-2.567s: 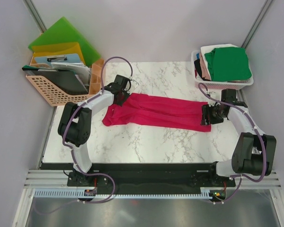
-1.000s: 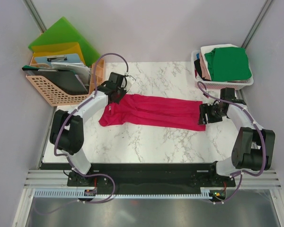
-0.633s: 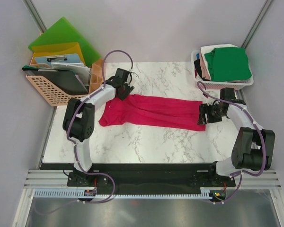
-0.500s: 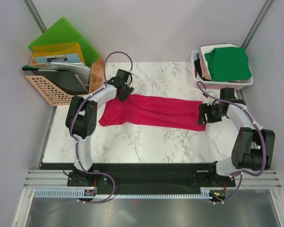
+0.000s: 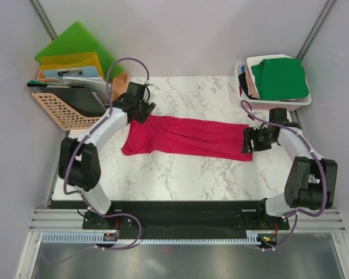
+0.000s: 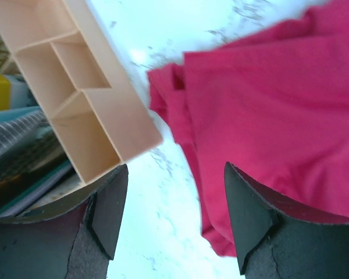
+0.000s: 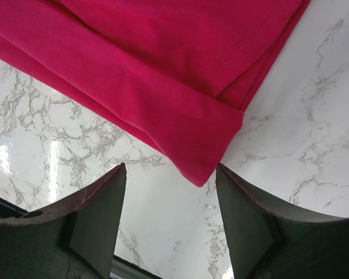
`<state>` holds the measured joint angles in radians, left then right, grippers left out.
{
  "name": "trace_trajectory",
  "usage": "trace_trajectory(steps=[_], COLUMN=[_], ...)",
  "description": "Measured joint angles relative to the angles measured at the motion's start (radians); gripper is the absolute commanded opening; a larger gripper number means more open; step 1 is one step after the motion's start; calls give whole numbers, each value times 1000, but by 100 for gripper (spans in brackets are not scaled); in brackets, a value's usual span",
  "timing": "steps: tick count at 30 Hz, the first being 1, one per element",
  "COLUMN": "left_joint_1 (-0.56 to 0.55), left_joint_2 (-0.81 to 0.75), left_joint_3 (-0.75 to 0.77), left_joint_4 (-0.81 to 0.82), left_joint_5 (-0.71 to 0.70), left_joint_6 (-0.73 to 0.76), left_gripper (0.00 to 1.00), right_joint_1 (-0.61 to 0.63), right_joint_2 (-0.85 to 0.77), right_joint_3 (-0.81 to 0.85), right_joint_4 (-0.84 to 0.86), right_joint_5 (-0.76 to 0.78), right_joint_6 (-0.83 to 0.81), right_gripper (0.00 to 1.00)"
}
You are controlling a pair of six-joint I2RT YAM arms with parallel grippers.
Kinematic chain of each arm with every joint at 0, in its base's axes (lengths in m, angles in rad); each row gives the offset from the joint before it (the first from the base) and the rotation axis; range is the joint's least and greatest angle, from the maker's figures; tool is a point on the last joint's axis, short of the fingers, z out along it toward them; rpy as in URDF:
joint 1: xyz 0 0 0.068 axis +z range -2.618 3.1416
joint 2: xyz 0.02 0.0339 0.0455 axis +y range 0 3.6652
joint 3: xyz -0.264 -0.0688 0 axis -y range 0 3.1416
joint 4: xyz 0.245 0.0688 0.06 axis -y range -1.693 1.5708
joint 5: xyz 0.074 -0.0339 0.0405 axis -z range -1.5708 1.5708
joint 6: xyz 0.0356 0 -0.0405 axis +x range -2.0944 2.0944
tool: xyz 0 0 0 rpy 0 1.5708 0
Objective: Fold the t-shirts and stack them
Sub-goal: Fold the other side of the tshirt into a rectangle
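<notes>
Crimson-pink t-shirt [image 5: 186, 136] flat on bench [image 5: 180, 174], folded lengthwise into a long strip. Left tool [image 5: 142, 110] spread, empty, above the strip's left end, beside peach organiser [image 6: 125, 128]. Right tool [image 5: 247, 142] spread, empty, over the right-end corner. Roughly midway by the look of it: crosswise folds left, then stacking. Green t-shirt [image 5: 279, 78] tops the pile in white basket [image 5: 276, 104], apparently folded already.

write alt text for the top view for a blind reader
A crimson-pink t-shirt lies folded into a long band across a marble table, with the left gripper open over its left end and the right gripper open at its right end. A white basket of folded shirts, green on top, sits at the far right corner.
</notes>
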<state>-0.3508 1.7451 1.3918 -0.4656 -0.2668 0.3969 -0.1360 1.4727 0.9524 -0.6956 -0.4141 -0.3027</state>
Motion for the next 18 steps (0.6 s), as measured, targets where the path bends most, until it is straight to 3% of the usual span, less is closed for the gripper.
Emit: trace_trajectory(steps=[4,10,18], left_joint_1=[0,0,61], left_joint_2=[-141,-173,-118], left_joint_3=[-92,-153,-196], left_joint_4=[-121,-283,-327], left_joint_5=[163,392,366], left_joint_6=[-50,-92,-157], left_gripper=[73,72,71], right_joint_1=[2,4,8], right_joint_2=[0,0,0], right_joint_3=[0,0,0], right_joint_4=[0,1,2], right_joint_5=[0,0,0], right_joint_6=[0,0,0], right_gripper=[70,70,70])
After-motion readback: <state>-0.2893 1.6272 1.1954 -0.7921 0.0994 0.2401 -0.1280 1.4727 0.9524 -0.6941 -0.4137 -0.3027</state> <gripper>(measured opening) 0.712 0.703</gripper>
